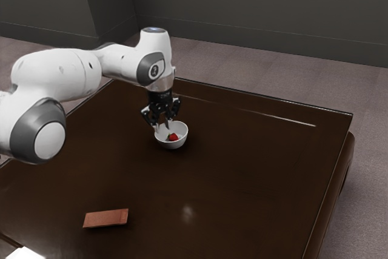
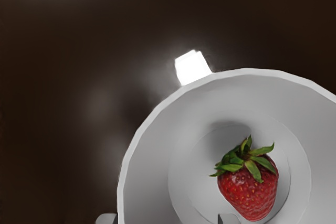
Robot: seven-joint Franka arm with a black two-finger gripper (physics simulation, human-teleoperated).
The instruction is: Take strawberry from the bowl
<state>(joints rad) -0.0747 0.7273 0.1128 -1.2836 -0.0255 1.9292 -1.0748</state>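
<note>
My gripper is low at the bowl, its fingers apart with nothing held between them. The white bowl stands upright on the dark table, and the red strawberry lies inside it. In the wrist view, the tips of the gripper straddle the rim of the bowl: one by the outer edge, the other over the inside. Beyond that inner fingertip, off to one side of the gap, rests the strawberry, with green leaves at one end.
A flat reddish-brown block lies on the dark table, well away from the bowl. Something bright white is at the exterior view's lower left corner. Bright reflections mark the tabletop beside the bowl.
</note>
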